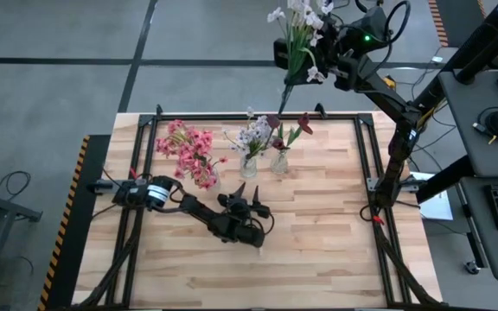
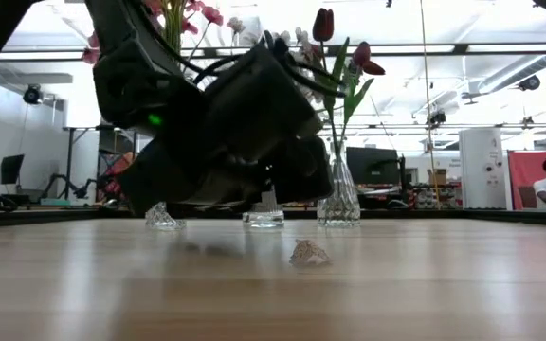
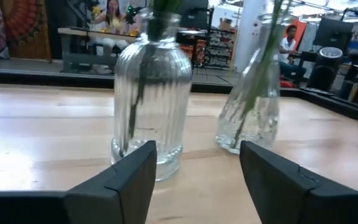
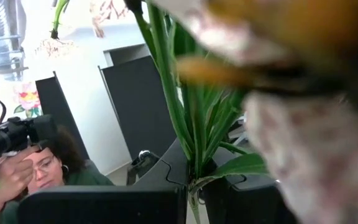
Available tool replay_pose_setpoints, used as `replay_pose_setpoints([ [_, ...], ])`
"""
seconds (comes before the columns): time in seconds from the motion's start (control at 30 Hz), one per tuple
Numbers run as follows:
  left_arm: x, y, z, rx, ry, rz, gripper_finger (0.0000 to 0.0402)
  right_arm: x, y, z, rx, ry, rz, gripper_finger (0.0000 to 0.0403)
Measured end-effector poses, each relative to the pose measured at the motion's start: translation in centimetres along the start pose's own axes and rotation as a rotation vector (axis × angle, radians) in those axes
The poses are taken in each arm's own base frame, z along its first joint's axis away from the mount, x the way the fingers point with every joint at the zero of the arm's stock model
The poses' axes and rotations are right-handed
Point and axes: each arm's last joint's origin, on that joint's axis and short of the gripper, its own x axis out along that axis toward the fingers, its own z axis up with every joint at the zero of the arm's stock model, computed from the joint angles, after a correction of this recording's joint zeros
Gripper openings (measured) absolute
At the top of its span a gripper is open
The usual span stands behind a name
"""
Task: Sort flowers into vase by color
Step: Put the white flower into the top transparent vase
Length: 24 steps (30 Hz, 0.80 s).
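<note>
Three clear glass vases stand in a row at the table's far middle. One holds pink flowers (image 1: pixel 191 154), one white-lilac flowers (image 1: pixel 251 138), and one dark red flowers (image 1: pixel 294 130). My left gripper (image 1: pixel 253 204) lies low over the table just in front of the middle vase (image 3: pixel 149 87) and the right vase (image 3: pixel 250 106). It is open, with nothing between its fingers. My right gripper (image 1: pixel 289 53) is raised high beyond the table's far edge. It is shut on a white flower (image 1: pixel 299 19). My right gripper pinches the white flower's green stem (image 4: pixel 194 180) between its two fingers, which lie level across it. The flower stands roughly upright, blossoms above the fingers. The lower stem end (image 1: pixel 283 102) hangs below, clear of the table and the vases.
A small pale scrap (image 2: pixel 308 252) lies on the wood in front of the vases. A black frame (image 1: pixel 150 121) rims the table. People show in the room beyond, one holding a camera (image 4: pixel 14 140). Bare wood lies toward the near edge (image 1: pixel 258 276).
</note>
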Motion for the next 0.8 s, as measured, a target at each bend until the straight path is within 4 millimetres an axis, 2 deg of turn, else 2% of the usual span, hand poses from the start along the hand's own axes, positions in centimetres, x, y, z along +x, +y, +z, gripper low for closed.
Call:
replay_pose_setpoints([
  [0.2,0.7,0.3,-0.1,-0.005,0.003,0.015,0.0256,0.0,0.0,-0.1,-0.008,0.013,0.007,0.0018],
  [0.43,1.8,0.1,0.1,0.084,-0.016,0.049,0.0297,0.0,0.0,-0.1,-0.018,0.019,0.011,0.0018],
  [0.8,2.2,-0.1,0.3,0.069,-0.035,0.068,0.0318,-0.6,-0.2,0.1,-0.035,0.009,-0.013,0.0018],
])
